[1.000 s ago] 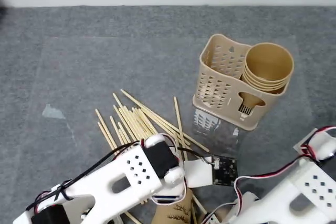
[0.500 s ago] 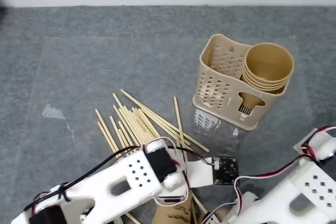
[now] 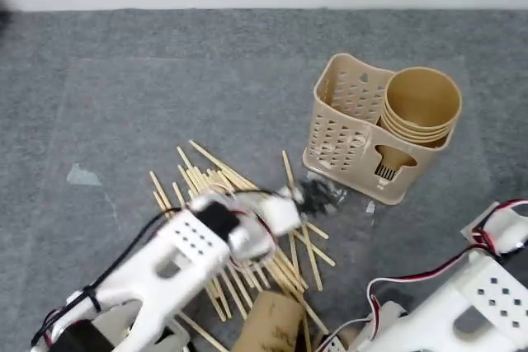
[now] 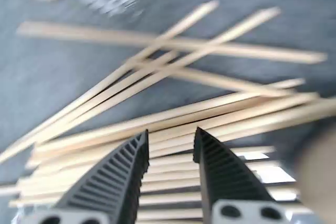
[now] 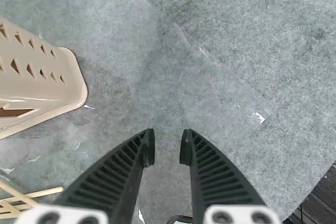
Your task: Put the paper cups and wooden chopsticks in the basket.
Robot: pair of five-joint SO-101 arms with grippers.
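While chopsticks lie loose, both pairs of fingers hold nothing

Left fingers (image 4: 170,134) hang low over the chopsticks (image 4: 210,82), narrowly parted, with nothing between them. These chopsticks lie scattered on the tabletop (image 3: 165,80), left of the basket (image 3: 346,133) and nearer, all outside it. Stacked cups (image 3: 422,100) stand upright in the basket's right compartment. A lone cup (image 3: 268,327) lies on its side at the near edge, by the pile's near end. Right fingers (image 5: 167,135) hang over bare tabletop beside the basket, likewise narrowly parted and holding nothing.
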